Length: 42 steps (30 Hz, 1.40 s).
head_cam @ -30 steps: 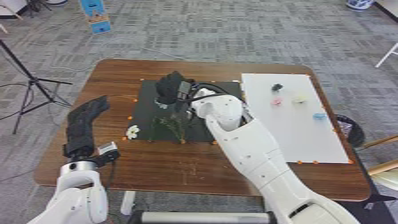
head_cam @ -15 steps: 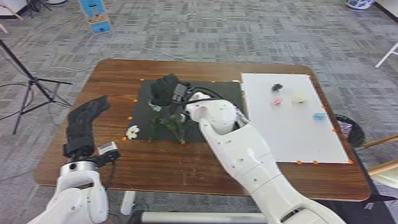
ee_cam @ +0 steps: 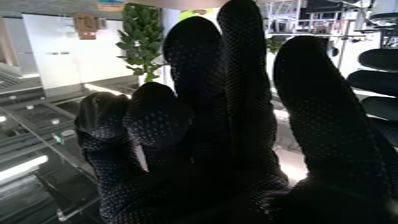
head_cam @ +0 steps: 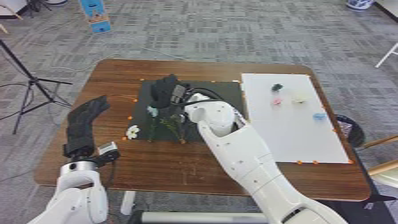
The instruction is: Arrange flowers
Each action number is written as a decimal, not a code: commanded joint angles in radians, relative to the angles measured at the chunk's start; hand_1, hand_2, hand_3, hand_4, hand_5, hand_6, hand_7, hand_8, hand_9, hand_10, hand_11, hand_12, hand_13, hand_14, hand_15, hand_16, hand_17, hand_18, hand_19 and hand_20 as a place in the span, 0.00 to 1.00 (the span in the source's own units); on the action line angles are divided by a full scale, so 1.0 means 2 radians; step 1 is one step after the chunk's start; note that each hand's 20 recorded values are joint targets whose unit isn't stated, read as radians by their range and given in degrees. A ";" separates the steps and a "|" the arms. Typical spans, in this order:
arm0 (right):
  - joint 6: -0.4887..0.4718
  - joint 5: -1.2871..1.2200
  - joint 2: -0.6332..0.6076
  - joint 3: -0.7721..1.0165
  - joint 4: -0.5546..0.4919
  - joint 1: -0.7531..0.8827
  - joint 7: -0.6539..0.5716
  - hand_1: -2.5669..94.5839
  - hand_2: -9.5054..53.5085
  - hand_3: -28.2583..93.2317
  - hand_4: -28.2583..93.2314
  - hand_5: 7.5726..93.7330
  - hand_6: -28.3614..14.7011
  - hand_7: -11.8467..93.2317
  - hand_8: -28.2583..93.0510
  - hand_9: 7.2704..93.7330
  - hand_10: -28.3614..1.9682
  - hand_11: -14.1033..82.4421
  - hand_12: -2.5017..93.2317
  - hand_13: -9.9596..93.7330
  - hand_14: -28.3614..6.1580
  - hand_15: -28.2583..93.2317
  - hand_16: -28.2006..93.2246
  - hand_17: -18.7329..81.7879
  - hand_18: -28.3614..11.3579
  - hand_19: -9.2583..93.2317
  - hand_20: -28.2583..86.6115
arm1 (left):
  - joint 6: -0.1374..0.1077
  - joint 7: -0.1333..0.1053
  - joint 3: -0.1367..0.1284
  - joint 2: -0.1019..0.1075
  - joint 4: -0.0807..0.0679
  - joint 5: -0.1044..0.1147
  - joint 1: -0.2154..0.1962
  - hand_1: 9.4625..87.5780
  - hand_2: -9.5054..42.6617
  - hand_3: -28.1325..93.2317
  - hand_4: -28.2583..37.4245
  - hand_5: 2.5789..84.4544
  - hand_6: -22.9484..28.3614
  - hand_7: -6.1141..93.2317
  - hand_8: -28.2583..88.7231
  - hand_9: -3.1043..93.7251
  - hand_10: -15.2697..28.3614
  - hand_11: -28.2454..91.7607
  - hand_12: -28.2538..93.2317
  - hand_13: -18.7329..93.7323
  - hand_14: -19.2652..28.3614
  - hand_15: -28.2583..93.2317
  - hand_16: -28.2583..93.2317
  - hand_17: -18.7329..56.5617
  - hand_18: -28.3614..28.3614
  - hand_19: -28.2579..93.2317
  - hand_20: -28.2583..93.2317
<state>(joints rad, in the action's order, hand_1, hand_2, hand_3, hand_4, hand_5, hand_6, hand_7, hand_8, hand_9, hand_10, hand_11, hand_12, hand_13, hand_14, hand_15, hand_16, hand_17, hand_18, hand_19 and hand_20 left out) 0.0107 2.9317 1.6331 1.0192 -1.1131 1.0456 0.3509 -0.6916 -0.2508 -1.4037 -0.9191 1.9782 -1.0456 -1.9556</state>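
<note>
The right hand (head_cam: 163, 94) is over the black mat (head_cam: 142, 120) in the head view. Seen in the right wrist view, the same right hand (ee_cam: 209, 145) has its fingers bent, its thumb apart from them and nothing visible between. A pale blue flower (head_cam: 153, 111) shows just below the hand; whether they touch is unclear. Green stems (head_cam: 173, 131) lie lower on the mat, partly covered by the wrist. By the mat's lower left corner is a white flower (head_cam: 132, 132). My left hand (head_cam: 84, 120) stays at the table's left side, fingers straight.
On the right, a white board (head_cam: 302, 142) holds a dark green flower (head_cam: 277, 87), a pink one (head_cam: 276, 101), a cream one (head_cam: 299, 99) and a blue one (head_cam: 319, 116). Small orange markers dot the brown table (head_cam: 160, 167). A tripod (head_cam: 34, 80) stands left of it.
The right hand and forearm have shifted slightly left and toward the robot. The pale blue flower shows farther left and lower than before. The left hand has kept still.
</note>
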 commanded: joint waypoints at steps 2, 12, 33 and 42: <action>0.007 0.187 -0.008 -0.009 -0.007 -0.009 -0.009 0.43 0.20 0.74 0.08 0.76 0.74 0.35 0.25 0.84 0.50 0.60 0.41 0.75 0.39 0.86 0.62 0.50 0.06 0.89 0.84 | 0.003 0.001 -0.002 -0.004 0.005 -0.002 -0.002 0.18 0.52 0.83 0.00 0.57 0.53 0.22 0.16 0.55 0.65 0.40 0.30 0.49 0.65 0.32 0.21 0.36 0.63 0.29 0.36; -0.008 0.106 -0.062 -0.069 -0.042 -0.034 -0.051 0.43 0.19 0.74 0.08 0.75 0.73 0.35 0.25 0.83 0.50 0.59 0.40 0.74 0.39 0.86 0.62 0.50 0.07 0.89 0.84 | 0.008 0.004 -0.006 -0.009 0.005 -0.008 -0.004 0.18 0.54 0.83 0.00 0.57 0.52 0.22 0.16 0.55 0.66 0.40 0.30 0.49 0.65 0.32 0.21 0.37 0.62 0.29 0.36; -0.041 -0.165 -0.330 -0.102 -0.337 -0.034 -0.168 0.32 0.13 0.76 0.10 0.63 0.67 0.32 0.15 0.72 0.46 0.43 0.32 0.66 0.34 0.68 0.53 0.41 0.12 0.72 0.75 | -0.004 -0.004 0.004 0.005 0.005 0.007 -0.001 0.47 0.53 0.80 0.05 0.47 0.50 0.28 0.14 0.51 0.62 0.42 0.30 0.50 0.63 0.33 0.20 0.42 0.61 0.30 0.38; -0.051 -0.237 -0.380 0.010 -0.412 0.077 -0.189 0.31 0.12 0.76 0.10 0.60 0.64 0.29 0.16 0.69 0.44 0.39 0.31 0.64 0.32 0.66 0.52 0.40 0.11 0.70 0.74 | 0.003 0.001 -0.001 -0.003 0.005 -0.002 -0.002 0.54 0.26 0.80 0.19 0.43 0.47 0.32 0.12 0.47 0.57 0.43 0.30 0.52 0.61 0.33 0.21 0.47 0.63 0.31 0.42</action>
<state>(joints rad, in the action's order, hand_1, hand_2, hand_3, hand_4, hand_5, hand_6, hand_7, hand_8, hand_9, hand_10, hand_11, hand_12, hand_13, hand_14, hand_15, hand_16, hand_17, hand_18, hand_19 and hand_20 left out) -0.0898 2.5395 0.9537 0.9181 -1.8759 1.0505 0.0181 -0.6906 -0.2555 -1.3902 -0.9042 1.9790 -1.0331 -1.9562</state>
